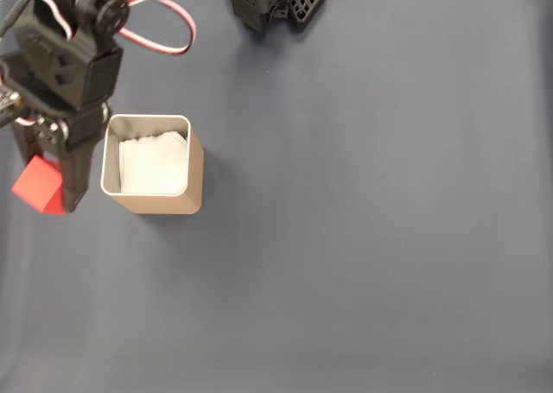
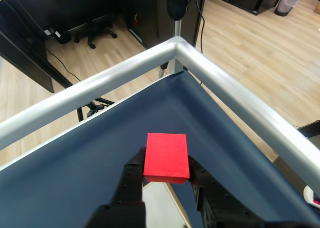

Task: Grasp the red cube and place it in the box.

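A dark blue-grey cloth tabletop (image 1: 371, 237) fills the fixed view. In the wrist view its far corner is edged by a rounded silver metal rail (image 2: 210, 67); beyond lies light wooden plank flooring (image 2: 245, 42), a black wheeled office chair base (image 2: 92, 32) far left, and a grey mesh wastebasket (image 2: 289, 0) far right.

In the fixed view my gripper (image 1: 54, 190) sits at the left edge of the tabletop (image 1: 363, 237), with the cube (image 1: 38, 186) between its fingers. The box (image 1: 154, 164) stands just to the right of the gripper, upright on the tabletop, lining inside it. In the wrist view the cube (image 2: 166, 157) sits between my fingers, above the box's rim (image 2: 176, 208), and the tabletop's corner rail (image 2: 176, 43) lies beyond it.
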Robot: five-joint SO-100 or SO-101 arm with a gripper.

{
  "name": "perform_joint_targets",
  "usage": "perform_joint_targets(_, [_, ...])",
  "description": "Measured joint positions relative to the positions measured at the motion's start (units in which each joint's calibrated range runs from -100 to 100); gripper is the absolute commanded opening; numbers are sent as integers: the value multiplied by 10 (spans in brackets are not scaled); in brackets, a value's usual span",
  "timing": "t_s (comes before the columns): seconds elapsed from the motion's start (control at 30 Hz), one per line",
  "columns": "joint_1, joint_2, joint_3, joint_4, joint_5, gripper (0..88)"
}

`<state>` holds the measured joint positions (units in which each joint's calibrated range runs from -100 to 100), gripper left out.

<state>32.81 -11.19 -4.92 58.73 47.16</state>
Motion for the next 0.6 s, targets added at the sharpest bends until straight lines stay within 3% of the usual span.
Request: perform_joint_targets(0.6, [-10, -180, 278, -75, 11, 1])
